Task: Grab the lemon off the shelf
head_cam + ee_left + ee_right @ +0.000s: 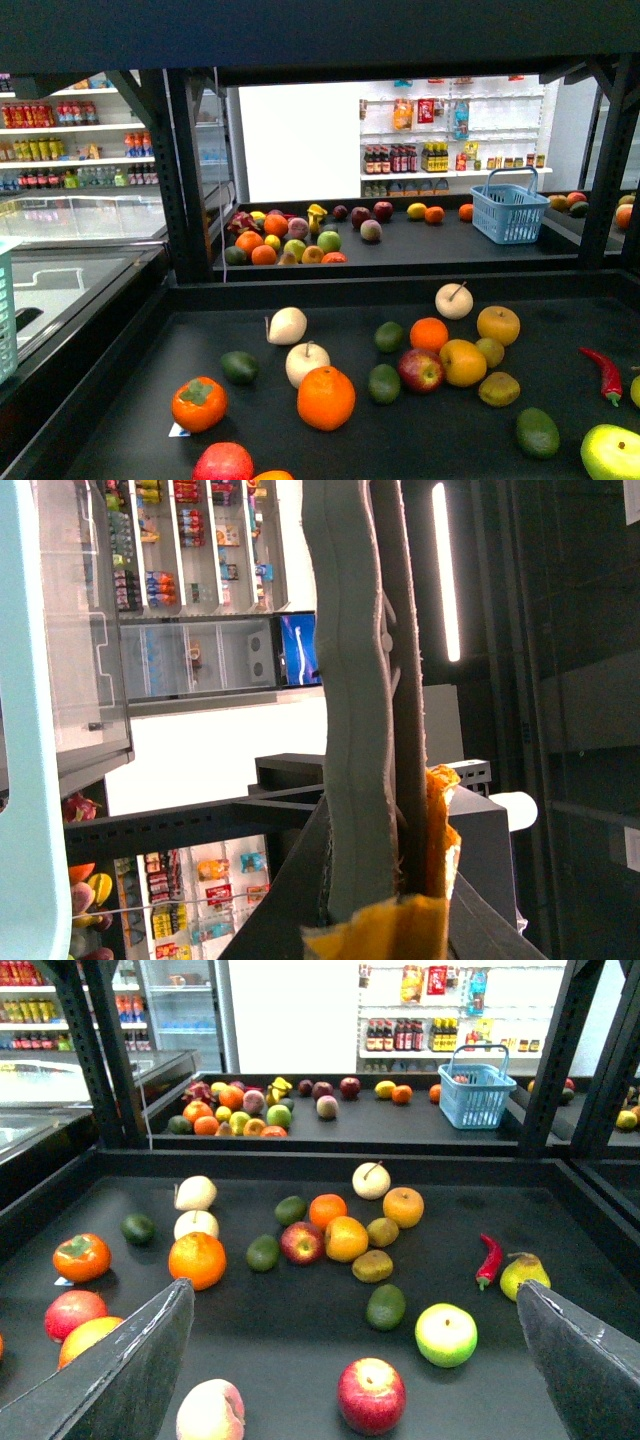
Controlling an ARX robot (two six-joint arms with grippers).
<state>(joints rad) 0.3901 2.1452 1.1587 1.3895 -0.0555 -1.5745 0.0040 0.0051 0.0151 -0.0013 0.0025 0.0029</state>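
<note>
Lemon [416, 210] lying on the rear deck of the shelf [420, 250], left of the blue basket [509, 210] and just beside one orange [434, 214]. Second orange [466, 211] between that one and the basket. Three dark red apples [383, 210] further left. Nearer deck scattered with fruit, plus one red chili [601, 372]. Right jaws spread wide, empty. Left jaws pressed together.

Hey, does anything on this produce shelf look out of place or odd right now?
One thing: a red chili pepper lies alone near the right edge of the front deck of the shelf, the only vegetable among fruit. Otherwise the fruit is just loosely scattered, nothing spilled or damaged. The left claw shows frayed padding with orange tape.
</note>
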